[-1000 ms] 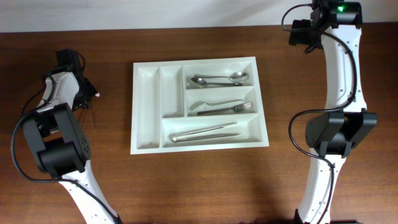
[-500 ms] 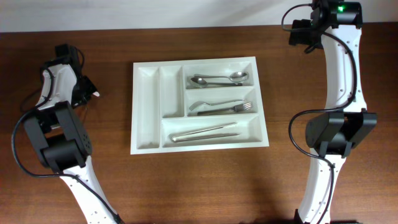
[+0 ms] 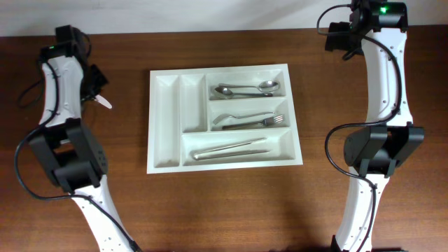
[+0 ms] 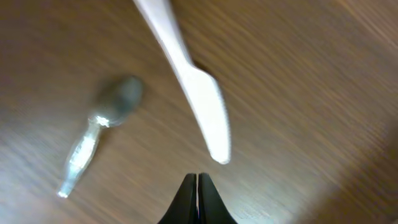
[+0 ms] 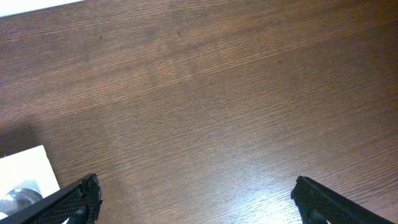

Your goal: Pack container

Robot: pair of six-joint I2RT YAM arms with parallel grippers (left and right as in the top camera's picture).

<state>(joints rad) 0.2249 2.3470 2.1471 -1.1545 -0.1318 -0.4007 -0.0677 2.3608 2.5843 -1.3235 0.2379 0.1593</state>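
The container, a large white cutlery tray [image 3: 166, 122], lies mid-table with spoons [image 3: 245, 89], forks [image 3: 252, 121] and long utensils [image 3: 231, 148] in its three horizontal compartments; the two narrow ones look empty. My left gripper [image 3: 96, 89] is at the far left, shut and empty [image 4: 198, 185]. Just beyond its tips a white plastic knife [image 4: 200, 106] lies on the wood, with a small silvery spoon [image 4: 99, 140] to its left, blurred. The knife's tip shows in the overhead view [image 3: 104, 103]. My right gripper [image 5: 199, 199] is open and empty over bare wood at the far right [image 3: 336, 38].
The tray's corner [image 5: 25, 171] and part of a spoon [image 5: 17, 193] show at the lower left of the right wrist view. The table's far edge runs close behind both grippers. Both arm bases stand at the near side, left and right of the tray.
My left arm has swung toward the table's far edge, and the white knife's tip now shows beside its gripper. The right arm and the tray's contents have not moved.
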